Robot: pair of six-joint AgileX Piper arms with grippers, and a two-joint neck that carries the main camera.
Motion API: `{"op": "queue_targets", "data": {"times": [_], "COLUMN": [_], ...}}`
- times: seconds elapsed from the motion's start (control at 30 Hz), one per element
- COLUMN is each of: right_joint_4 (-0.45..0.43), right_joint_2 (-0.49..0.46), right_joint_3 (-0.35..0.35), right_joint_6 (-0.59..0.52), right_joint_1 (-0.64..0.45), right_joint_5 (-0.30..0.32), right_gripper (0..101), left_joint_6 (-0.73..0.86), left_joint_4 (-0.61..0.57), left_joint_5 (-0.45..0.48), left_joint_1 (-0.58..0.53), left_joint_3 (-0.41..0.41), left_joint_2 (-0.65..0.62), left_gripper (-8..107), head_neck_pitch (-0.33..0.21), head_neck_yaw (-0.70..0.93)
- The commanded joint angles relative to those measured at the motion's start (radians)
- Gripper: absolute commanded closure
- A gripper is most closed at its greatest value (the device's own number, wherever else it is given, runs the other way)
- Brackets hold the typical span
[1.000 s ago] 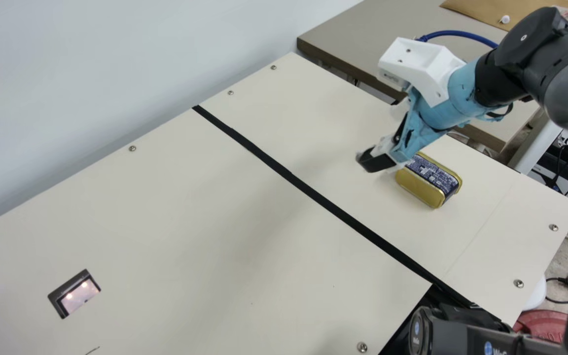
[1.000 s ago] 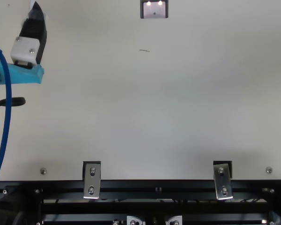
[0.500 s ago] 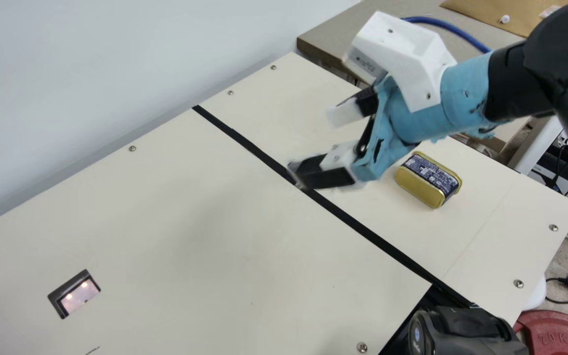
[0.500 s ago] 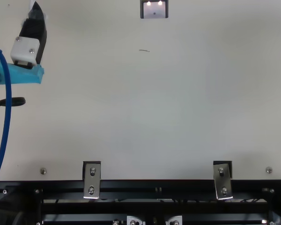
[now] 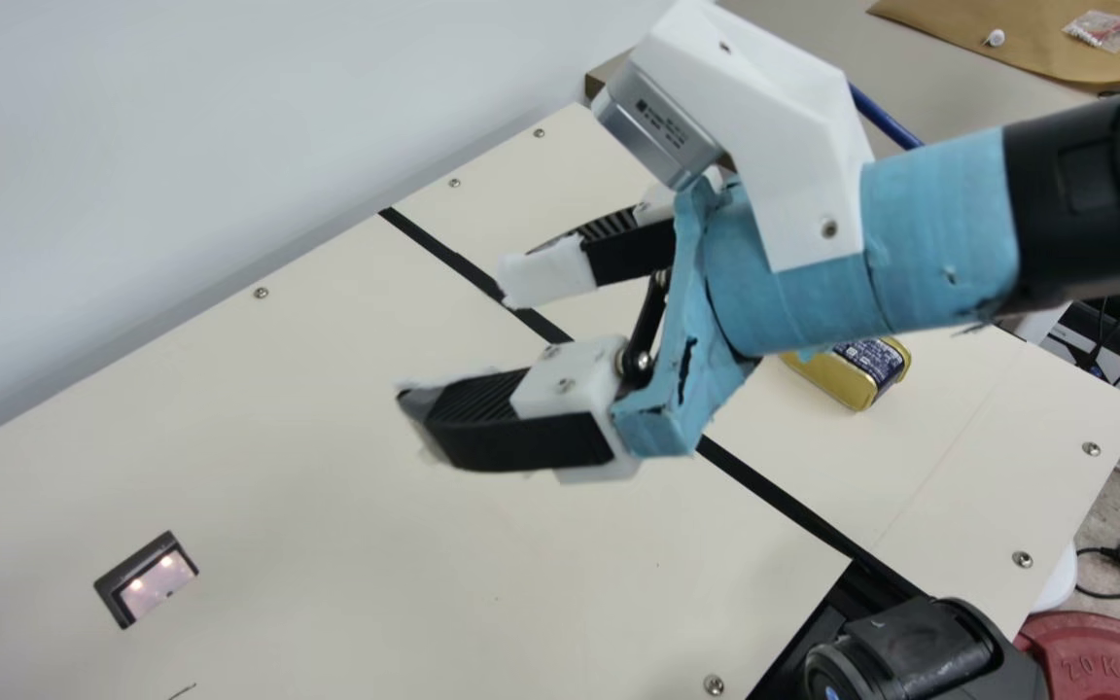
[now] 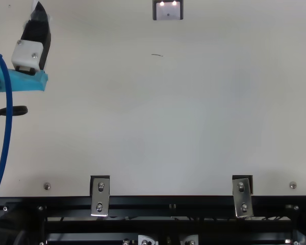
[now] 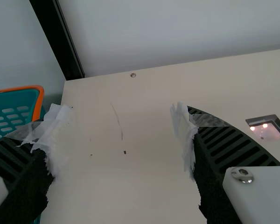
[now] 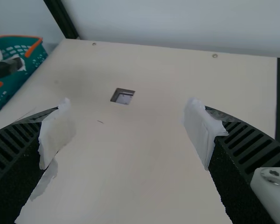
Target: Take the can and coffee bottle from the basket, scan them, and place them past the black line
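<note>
Hanging above the table (image 5: 346, 544), mid-frame in the main view: right gripper (image 5: 460, 340), black ribbed fingers (image 5: 526, 442) spread wide, torn white wrap at the tips. Blue-wrapped wrist behind, arm running to the right edge. Black line (image 5: 774, 494) passes beneath, upper left of centre down to lower right. Can (image 5: 837, 377) right of centre, past the line, on its side, gold ends and navy label; partly hidden by the wrist. Window (image 5: 157, 581) in dark frame, set into the table, lower left of the frame, two small lights in it.

Top view, upper left: left gripper (image 6: 35, 38), blue hose (image 6: 8, 117) beside it. Left wrist view has its fingers well apart too. Basket (image 7: 11, 112), teal with orange rim, at that frame's left edge; contents cannot be made out. Red weight (image 5: 1095, 656) on the floor, main view, lower right.
</note>
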Motion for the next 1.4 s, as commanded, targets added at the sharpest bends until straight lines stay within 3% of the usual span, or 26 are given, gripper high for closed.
{"op": "queue_targets", "data": {"times": [0.0, 0.03, 0.07, 0.2, 0.63, 0.77, 1.03, 1.37], "right_joint_4": [0.001, 0.001, 0.003, 0.009, 0.010, 0.010, 0.010, 0.010], "right_joint_2": [-0.015, -0.022, -0.016, -0.025, -0.025, -0.025, -0.025, -0.025], "right_joint_3": [-0.006, -0.009, -0.007, -0.008, -0.008, -0.008, -0.007, -0.007], "right_joint_6": [0.114, 0.141, 0.061, 0.138, 0.142, 0.142, 0.142, 0.142], "right_joint_1": [0.040, 0.054, 0.031, 0.055, 0.055, 0.055, 0.055, 0.055], "right_joint_5": [-0.004, -0.004, 0.000, 0.001, -0.002, -0.002, -0.002, -0.002], "right_gripper": [0, 0, 0, 0, 0, 0, 0, 0], "left_joint_6": [0.000, 0.000, 0.000, 0.000, 0.000, 0.000, 0.000, 0.000], "left_joint_4": [0.000, 0.000, 0.000, 0.000, 0.000, 0.000, 0.000, 0.000], "left_joint_5": [0.000, 0.000, 0.000, 0.000, 0.000, 0.000, 0.000, 0.000], "left_joint_1": [0.000, 0.000, 0.000, 0.000, 0.000, 0.000, 0.000, 0.000], "left_joint_3": [0.000, 0.000, 0.000, 0.000, 0.000, 0.000, 0.000, 0.000], "left_joint_2": [0.000, 0.000, 0.000, 0.000, 0.000, 0.000, 0.000, 0.000], "left_gripper": [9, 9, 9, 9, 9, 9, 9, 9], "head_neck_pitch": [-0.030, -0.030, -0.030, -0.030, -0.030, -0.003, 0.058, 0.006], "head_neck_yaw": [-0.017, -0.017, -0.017, -0.017, -0.017, 0.024, 0.267, 0.664]}}
